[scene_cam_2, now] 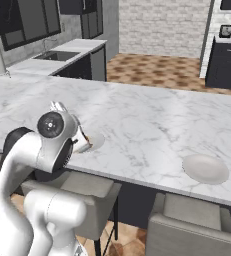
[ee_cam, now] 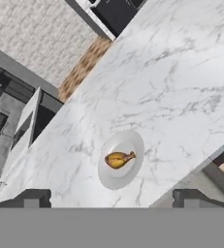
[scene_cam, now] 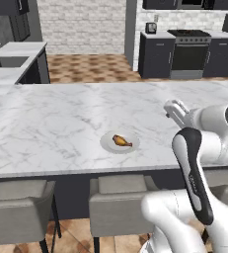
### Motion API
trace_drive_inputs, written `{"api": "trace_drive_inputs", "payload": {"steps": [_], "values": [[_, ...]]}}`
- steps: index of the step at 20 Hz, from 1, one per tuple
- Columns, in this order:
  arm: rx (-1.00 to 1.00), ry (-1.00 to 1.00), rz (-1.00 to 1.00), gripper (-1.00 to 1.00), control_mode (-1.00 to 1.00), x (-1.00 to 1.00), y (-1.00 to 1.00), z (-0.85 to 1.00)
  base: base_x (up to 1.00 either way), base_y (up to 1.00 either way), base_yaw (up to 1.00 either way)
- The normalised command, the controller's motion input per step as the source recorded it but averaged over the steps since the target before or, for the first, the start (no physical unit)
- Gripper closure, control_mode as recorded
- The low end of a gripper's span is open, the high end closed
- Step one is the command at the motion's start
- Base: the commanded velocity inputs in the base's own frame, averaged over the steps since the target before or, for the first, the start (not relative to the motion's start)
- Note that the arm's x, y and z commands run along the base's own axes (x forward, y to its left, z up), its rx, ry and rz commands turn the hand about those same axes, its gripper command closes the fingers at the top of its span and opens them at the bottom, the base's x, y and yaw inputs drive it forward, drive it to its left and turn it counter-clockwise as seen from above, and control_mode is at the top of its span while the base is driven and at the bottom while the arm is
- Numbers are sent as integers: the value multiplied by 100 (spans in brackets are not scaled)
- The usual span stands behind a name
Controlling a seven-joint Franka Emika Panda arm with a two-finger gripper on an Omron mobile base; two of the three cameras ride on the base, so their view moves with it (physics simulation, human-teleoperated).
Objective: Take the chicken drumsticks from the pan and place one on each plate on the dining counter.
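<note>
One chicken drumstick (scene_cam: 121, 141) (ee_cam: 119, 159), golden brown, lies in the middle of a pale plate (scene_cam: 108, 145) (ee_cam: 134, 143) near the front edge of the dining counter (scene_cam: 51, 123). My gripper (ee_cam: 112, 198) (scene_cam: 174, 109) hovers above and to the right of that plate, open, with nothing between its fingers. In the right base view my arm covers part of this plate (scene_cam_2: 98, 141). A second plate (scene_cam_2: 205, 168) sits bare further right on the same counter (scene_cam_2: 152, 120). The pan is out of view.
Grey stools (scene_cam: 18, 200) (scene_cam: 116, 197) stand under the counter's front edge. Beyond the counter are a worktop with a sink (scene_cam: 9, 62), a stove (scene_cam: 189, 54) and dark cabinets across a tiled floor.
</note>
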Motion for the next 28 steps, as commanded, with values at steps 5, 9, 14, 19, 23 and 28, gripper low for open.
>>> {"api": "trace_drive_inputs", "payload": {"steps": [5,9,14,19,23,28], "values": [[-2,21,-5,-100,-100,-100,0,0,0,0,0],[-13,36,-2,-100,-100,-90,1,0,0,0,0],[-20,47,-3,-100,-100,-47,18,0,0,0,0],[-14,33,-1,-100,-100,-41,13,-6,0,0,0],[-1,2,0,-100,-100,-66,-2,-39,0,0,0],[0,0,0,-100,100,0,0,0,-80,-21,0]]}}
